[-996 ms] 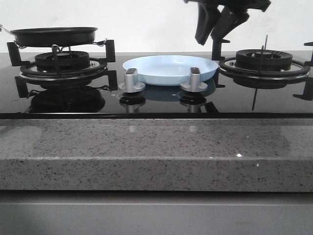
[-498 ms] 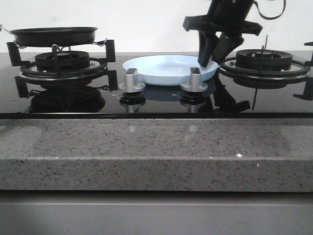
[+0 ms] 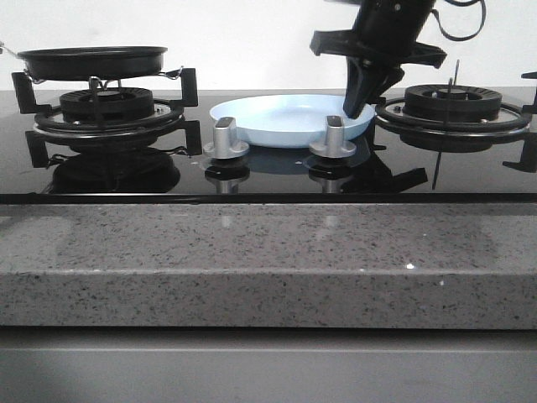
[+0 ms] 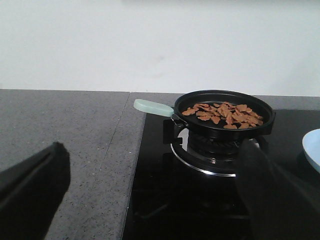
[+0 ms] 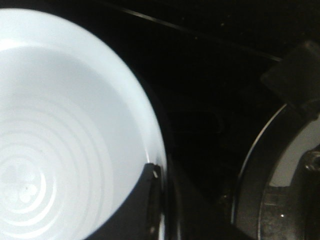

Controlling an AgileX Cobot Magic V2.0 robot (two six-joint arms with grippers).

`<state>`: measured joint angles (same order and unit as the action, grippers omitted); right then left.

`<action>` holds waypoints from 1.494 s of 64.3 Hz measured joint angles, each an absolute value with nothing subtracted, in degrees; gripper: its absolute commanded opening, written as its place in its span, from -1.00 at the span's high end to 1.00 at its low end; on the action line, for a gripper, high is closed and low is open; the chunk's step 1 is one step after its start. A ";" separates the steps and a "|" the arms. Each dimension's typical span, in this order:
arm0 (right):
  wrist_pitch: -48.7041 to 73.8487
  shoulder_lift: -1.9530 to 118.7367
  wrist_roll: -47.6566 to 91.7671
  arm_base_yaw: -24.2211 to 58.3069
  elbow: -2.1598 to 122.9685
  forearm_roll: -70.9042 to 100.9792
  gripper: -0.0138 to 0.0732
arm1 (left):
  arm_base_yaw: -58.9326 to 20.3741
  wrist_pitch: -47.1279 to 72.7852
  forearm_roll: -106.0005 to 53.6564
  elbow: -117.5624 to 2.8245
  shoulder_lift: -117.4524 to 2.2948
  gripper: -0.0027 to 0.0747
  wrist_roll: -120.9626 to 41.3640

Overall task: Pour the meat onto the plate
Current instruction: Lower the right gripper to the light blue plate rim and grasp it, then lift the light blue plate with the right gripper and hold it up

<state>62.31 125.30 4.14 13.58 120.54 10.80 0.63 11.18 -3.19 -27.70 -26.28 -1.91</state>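
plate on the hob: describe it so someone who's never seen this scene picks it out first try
Start at the black glass hob with a burner at each end. Between the burners, just behind the two silver knobs, sits the plate: wide, shallow, round, pale blue, nothing in it. It is the only light-coloured dish; the other round one, the black frying pan on the left burner, holds the meat.

I saw my right gripper closed on the right rim of the plate [image 3: 277, 122]; two silver knobs [image 3: 225, 137] stood just before it, burner grates [image 3: 109, 113] flanking both sides.
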 measured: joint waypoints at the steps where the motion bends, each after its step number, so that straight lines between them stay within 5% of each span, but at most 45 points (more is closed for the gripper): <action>1: 62.31 125.30 4.14 13.58 120.54 10.80 0.82 | 0.63 11.18 -3.19 -27.70 -26.28 -0.77 -1.91; 53: 71.85 121.07 3.06 13.31 132.09 10.60 0.82 | 0.63 11.18 -3.19 -27.70 -26.37 -0.77 -1.91; 70: 70.92 110.41 4.87 14.82 114.40 13.91 0.82 | 0.63 11.18 -3.19 -27.70 -26.37 -0.77 -1.91; 96: 47.02 95.62 5.53 18.39 82.17 17.25 0.82 | 0.63 11.18 -3.19 -27.70 -26.37 -0.77 -1.91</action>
<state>47.02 95.62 5.53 18.39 82.17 17.25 0.63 11.18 -3.19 -27.70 -26.37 -1.91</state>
